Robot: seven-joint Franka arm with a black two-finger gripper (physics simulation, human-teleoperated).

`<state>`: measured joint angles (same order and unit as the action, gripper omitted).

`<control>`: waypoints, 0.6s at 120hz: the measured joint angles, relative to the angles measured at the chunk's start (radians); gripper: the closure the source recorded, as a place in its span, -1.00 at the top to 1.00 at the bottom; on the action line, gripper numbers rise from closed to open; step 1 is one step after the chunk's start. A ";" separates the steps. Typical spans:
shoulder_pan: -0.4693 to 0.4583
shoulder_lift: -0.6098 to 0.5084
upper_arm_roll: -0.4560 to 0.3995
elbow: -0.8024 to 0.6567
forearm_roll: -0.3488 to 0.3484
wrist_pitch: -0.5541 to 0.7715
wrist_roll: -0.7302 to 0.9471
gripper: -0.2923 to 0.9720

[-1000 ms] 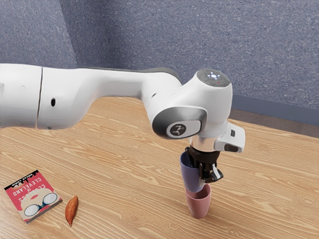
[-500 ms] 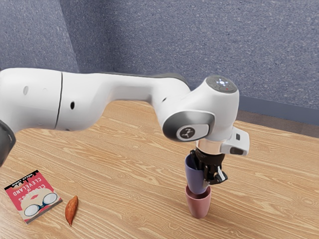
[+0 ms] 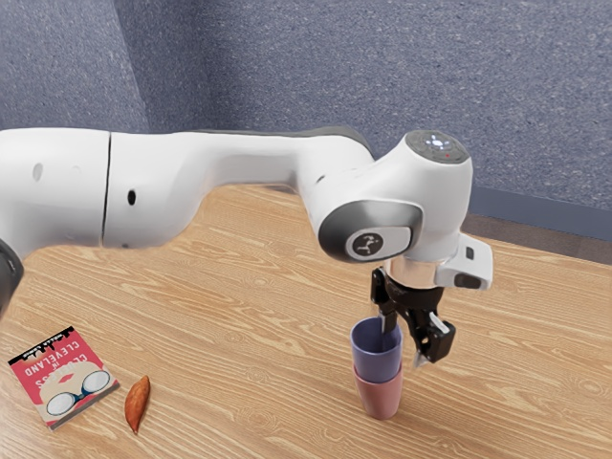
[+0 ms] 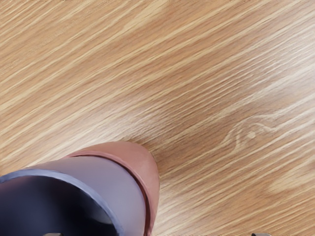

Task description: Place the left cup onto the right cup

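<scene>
The blue cup [image 3: 373, 354] stands upright, nested inside the pink cup [image 3: 381, 398] on the wooden table [image 3: 191, 306]. My gripper [image 3: 406, 339] hangs over the blue cup's rim on the exterior view's right side. One finger [image 3: 385, 320] dips inside the cup and the other [image 3: 430, 342] stands outside its wall with a gap, so the gripper is open. The wrist view has the blue cup [image 4: 74, 191] just under the hand, with the pink cup's rim [image 4: 142, 164] wrapping around it.
A small red and white book [image 3: 62, 376] lies near the table's front at the exterior view's left, with an orange tapered vegetable [image 3: 138, 403] beside it. A grey wall rises behind the table's far edge.
The blue cup was tilted and held above the pink cup; it has come upright and dropped down into it. The fingers have spread and the hand has shifted slightly to the exterior view's right.
</scene>
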<state>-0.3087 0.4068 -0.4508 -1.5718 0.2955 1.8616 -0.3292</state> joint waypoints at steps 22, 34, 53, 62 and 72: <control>-0.011 -0.067 0.007 0.058 -0.011 -0.084 -0.010 0.41; -0.067 -0.130 0.084 0.061 -0.033 -0.112 -0.011 0.46; -0.144 -0.229 0.224 0.058 -0.101 -0.172 0.002 0.50; -0.165 -0.273 0.284 0.051 -0.128 -0.204 0.013 0.51; -0.171 -0.312 0.341 0.044 -0.155 -0.237 0.027 0.52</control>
<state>-0.4796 0.0947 -0.1095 -1.5280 0.1406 1.6251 -0.3025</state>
